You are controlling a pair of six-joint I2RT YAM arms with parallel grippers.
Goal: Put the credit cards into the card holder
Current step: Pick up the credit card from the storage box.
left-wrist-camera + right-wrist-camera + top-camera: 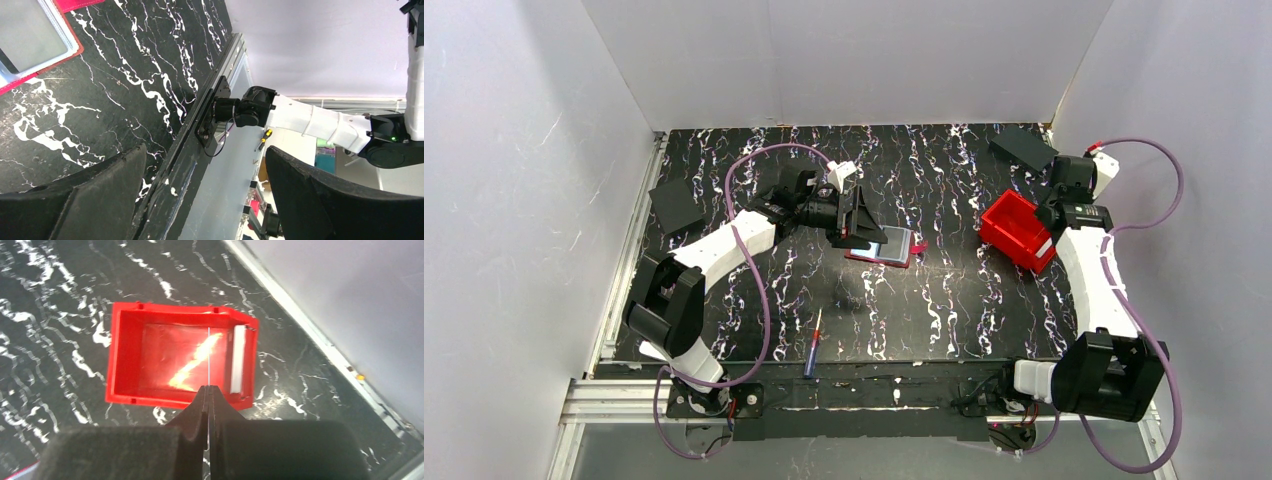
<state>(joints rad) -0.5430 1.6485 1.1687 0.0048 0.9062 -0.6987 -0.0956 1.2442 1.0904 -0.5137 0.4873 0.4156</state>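
Note:
The card holder [886, 247] lies open on the black marbled table, red with a grey-blue inner face; the left wrist view shows its corner [30, 40] at top left. My left gripper [864, 222] hovers at its left edge, fingers wide open with nothing between them [205, 150]. My right gripper [208, 387] is shut on a credit card [208, 355], which shows edge-on as a thin pale line rising from the fingertips. It hangs above the red open-topped bin [120, 355]. In the top view this gripper [1054, 213] is at the bin's right side.
The red bin [1019, 230] stands at the right with a white label [239, 360] on one wall. Black flat squares lie at the far left [674, 207] and back right [1024, 147]. A red and blue pen-like tool [812, 345] lies near the front edge. White walls enclose the table.

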